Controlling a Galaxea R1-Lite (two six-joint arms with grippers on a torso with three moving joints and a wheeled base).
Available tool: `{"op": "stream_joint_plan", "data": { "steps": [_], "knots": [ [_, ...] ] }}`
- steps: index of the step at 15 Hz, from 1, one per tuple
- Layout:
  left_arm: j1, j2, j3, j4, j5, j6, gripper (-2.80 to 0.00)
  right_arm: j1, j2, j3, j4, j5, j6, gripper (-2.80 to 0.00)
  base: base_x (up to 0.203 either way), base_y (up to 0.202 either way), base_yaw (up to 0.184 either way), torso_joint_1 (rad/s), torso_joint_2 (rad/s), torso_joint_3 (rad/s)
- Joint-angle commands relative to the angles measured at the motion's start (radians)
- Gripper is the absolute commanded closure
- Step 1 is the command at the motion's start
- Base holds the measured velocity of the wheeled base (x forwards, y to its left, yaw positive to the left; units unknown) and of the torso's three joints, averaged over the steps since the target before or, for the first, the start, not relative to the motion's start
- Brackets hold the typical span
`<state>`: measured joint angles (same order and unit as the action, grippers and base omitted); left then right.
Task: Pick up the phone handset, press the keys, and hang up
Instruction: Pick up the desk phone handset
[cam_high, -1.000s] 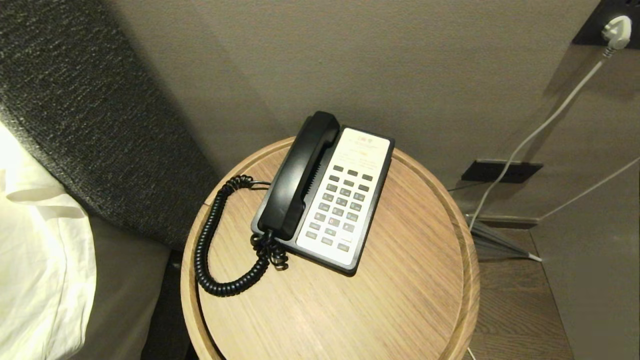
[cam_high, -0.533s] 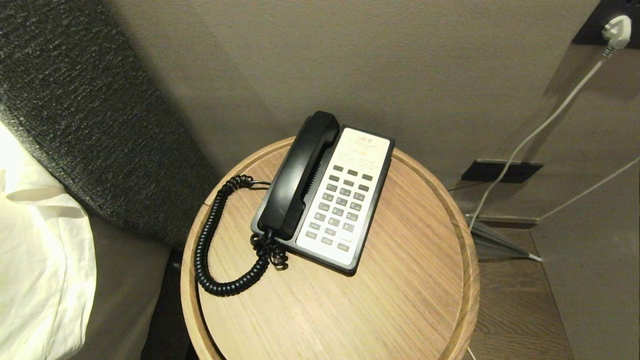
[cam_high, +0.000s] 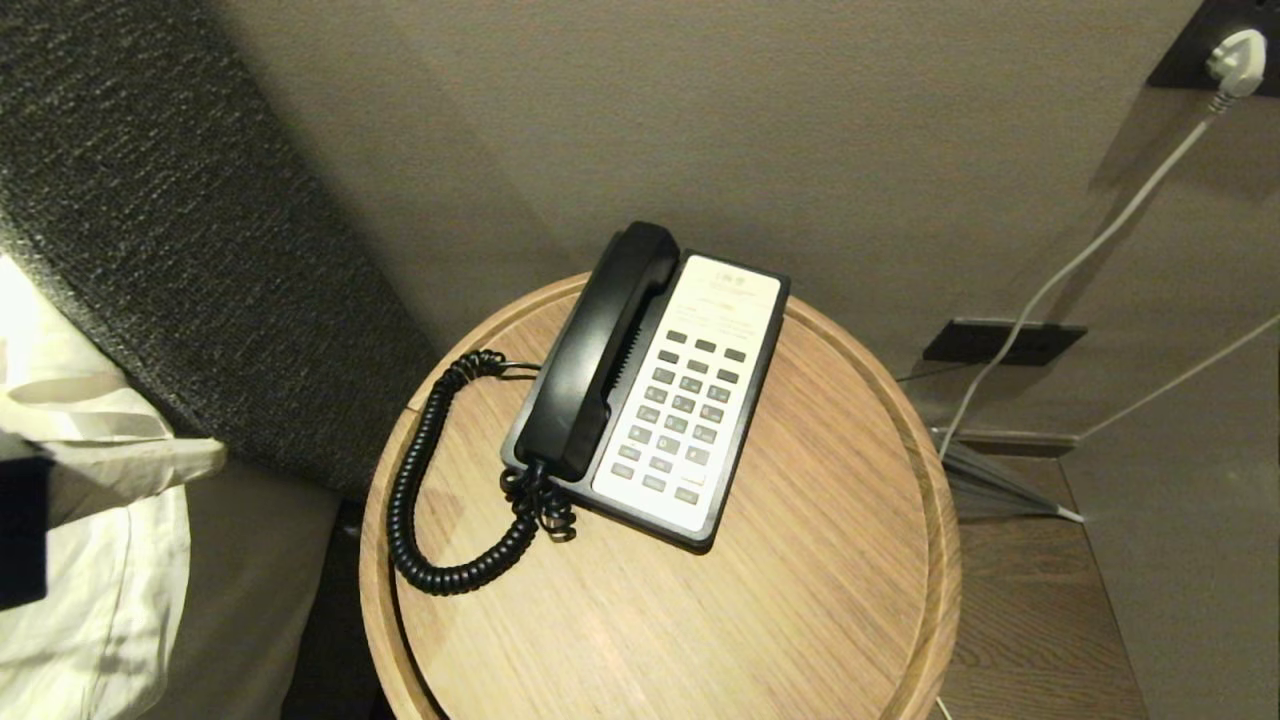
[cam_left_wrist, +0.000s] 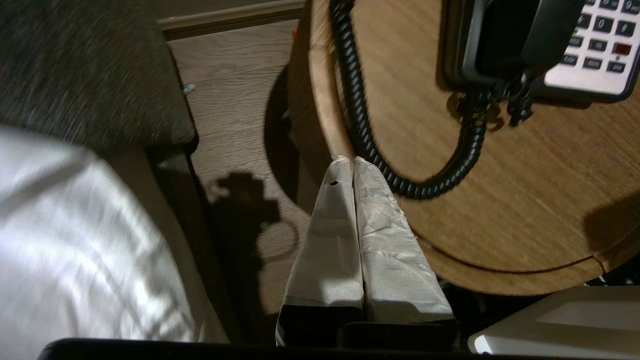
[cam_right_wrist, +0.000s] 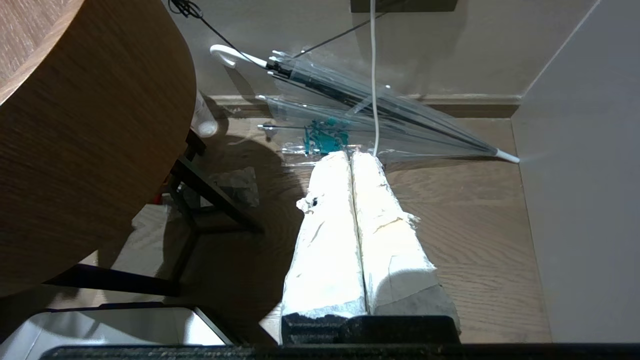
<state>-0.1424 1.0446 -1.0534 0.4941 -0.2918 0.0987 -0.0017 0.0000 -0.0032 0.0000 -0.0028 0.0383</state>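
We find the phone handset (cam_high: 598, 355) lying in its cradle on the phone base (cam_high: 735, 480), left of the keys (cam_high: 680, 415), atop the round wooden table (cam_high: 800, 600). Its long axis runs from near-left to far-right, cord end nearest us. Left gripper (cam_left_wrist: 352, 161) at the table's left edge, fingers pressed together; right gripper (cam_right_wrist: 351, 155) low over the floor, fingers likewise together.

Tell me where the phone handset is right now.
In the head view, the phone handset lies cradled on the left side of the phone base, beside the keys, on the round wooden table.
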Motion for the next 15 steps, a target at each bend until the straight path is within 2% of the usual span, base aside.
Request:
{"op": "stream_joint_plan", "data": {
  "steps": [1,5,7,9,10,12,15],
  "knots": [
    [-0.132,0.168,-0.127,0.018,0.045,-0.007,0.00,0.000,0.002,0.000,0.000,0.000,0.000,0.00,0.000,0.000,0.000,0.000,0.00,0.000],
    [-0.346,0.212,-0.203,0.091,0.182,-0.018,0.00,0.000,0.002,0.000,0.000,0.000,0.000,0.00,0.000,0.000,0.000,0.000,0.00,0.000],
    [-0.446,0.268,-0.290,0.105,0.238,-0.038,0.00,0.000,0.002,0.000,0.000,0.000,0.000,0.00,0.000,0.000,0.000,0.000,0.00,0.000],
    [-0.510,0.337,-0.389,0.131,0.312,-0.046,0.00,0.000,0.002,0.000,0.000,0.000,0.000,0.00,0.000,0.000,0.000,0.000,0.00,0.000],
    [-0.529,0.362,-0.424,0.150,0.337,-0.048,-2.80,0.000,0.002,0.000,0.000,0.000,0.000,0.00,0.000,0.000,0.000,0.000,0.00,0.000],
    [-0.553,0.403,-0.472,0.158,0.360,-0.060,-2.80,0.000,0.002,0.000,0.000,0.000,0.000,0.00,0.000,0.000,0.000,0.000,0.00,0.000],
    [-0.575,0.472,-0.548,0.163,0.445,-0.066,-2.80,0.000,0.002,0.000,0.000,0.000,0.000,0.00,0.000,0.000,0.000,0.000,0.00,0.000]
  ]
}}
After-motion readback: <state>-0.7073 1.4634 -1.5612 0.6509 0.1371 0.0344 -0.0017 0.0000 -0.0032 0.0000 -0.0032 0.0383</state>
